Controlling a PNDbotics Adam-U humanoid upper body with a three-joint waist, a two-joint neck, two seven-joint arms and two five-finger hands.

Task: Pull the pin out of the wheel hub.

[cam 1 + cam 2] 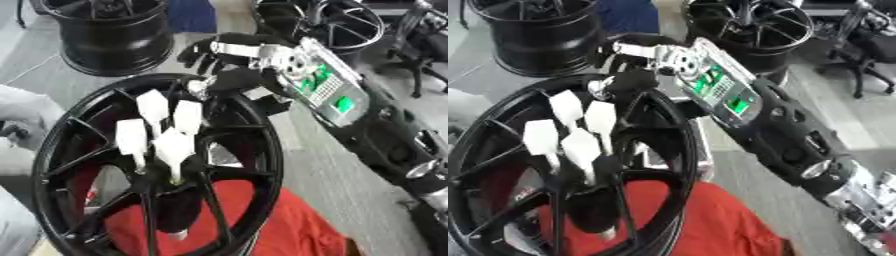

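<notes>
A black spoked wheel hub stands tilted in the foreground on a red cloth. Several white pins with chunky, cube-like heads stick out of its centre. My right arm comes in from the lower right, and my right hand hovers over the wheel's upper rim. Its dark fingers curl down, and its silver-white thumb tip shows near their tips, just above the rim. My left hand is in neither view.
A red cloth lies under the wheel. Two more black wheels stand behind, one at the back left and one at the back right. An office chair base is at the far right. A grey shape borders the left edge.
</notes>
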